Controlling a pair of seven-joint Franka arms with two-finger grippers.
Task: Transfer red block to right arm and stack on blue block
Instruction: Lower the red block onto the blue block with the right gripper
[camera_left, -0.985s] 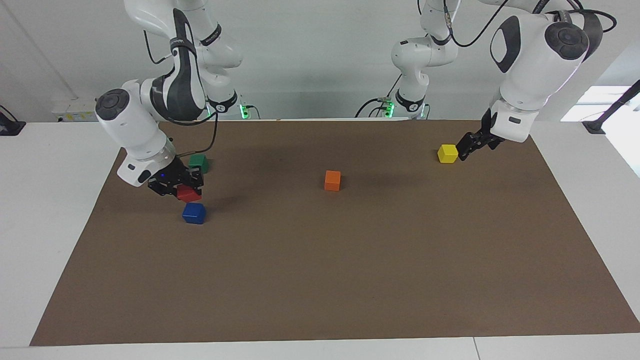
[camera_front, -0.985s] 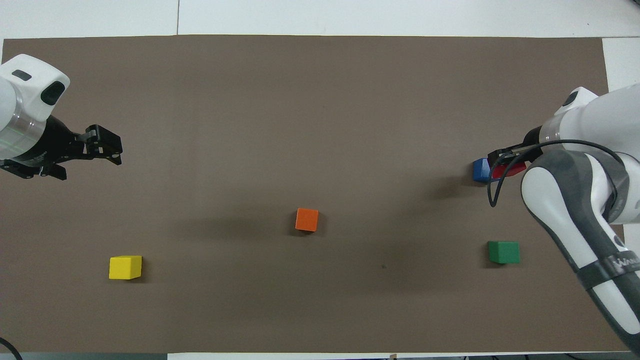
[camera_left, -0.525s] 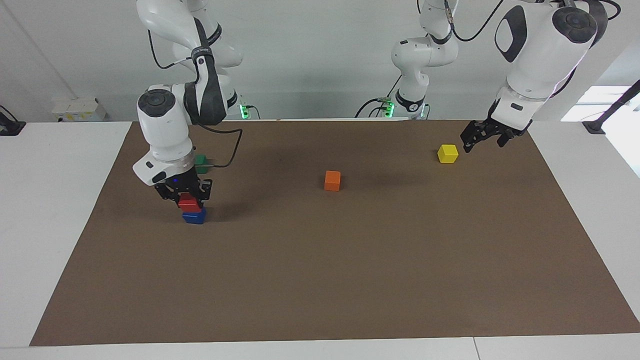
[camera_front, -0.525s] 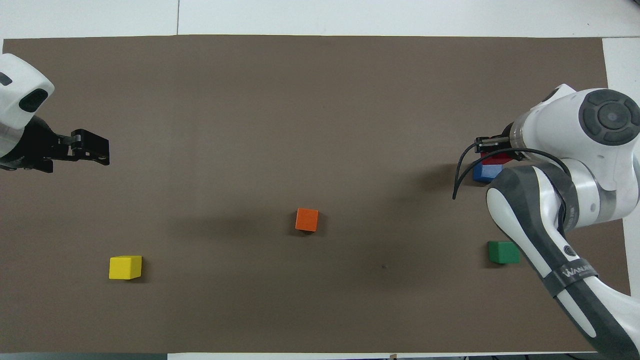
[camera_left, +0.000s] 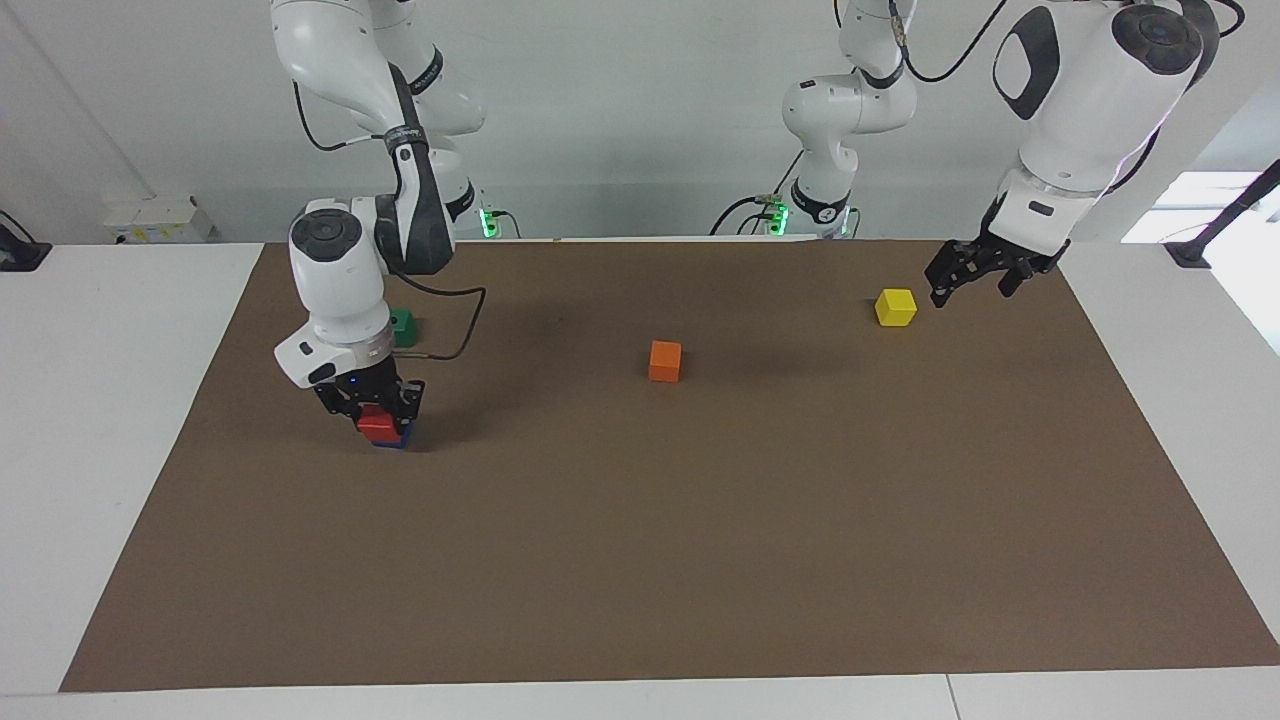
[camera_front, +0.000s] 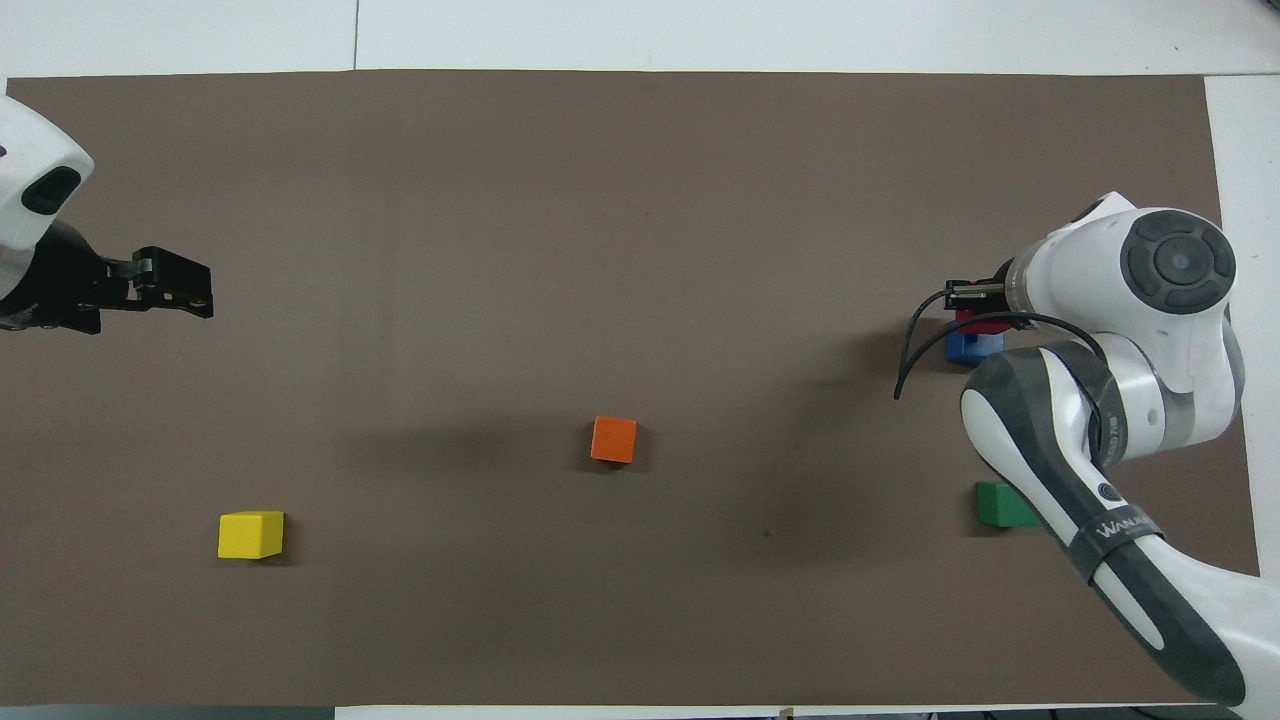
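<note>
The red block is held just above the blue block, of which only a thin edge shows below it, at the right arm's end of the mat. My right gripper points straight down with a finger on each side of the red block, shut on it. In the overhead view the red block and blue block peek out beside the right wrist. My left gripper is open and empty, raised beside the yellow block; it also shows in the overhead view.
A green block lies nearer to the robots than the blue block, partly covered by the right arm. An orange block lies mid-mat. The yellow block lies toward the left arm's end. A brown mat covers the table.
My right gripper swung upright over the blue block and lowered the red block toward it. My left gripper rose and drew back a little from the yellow block.
</note>
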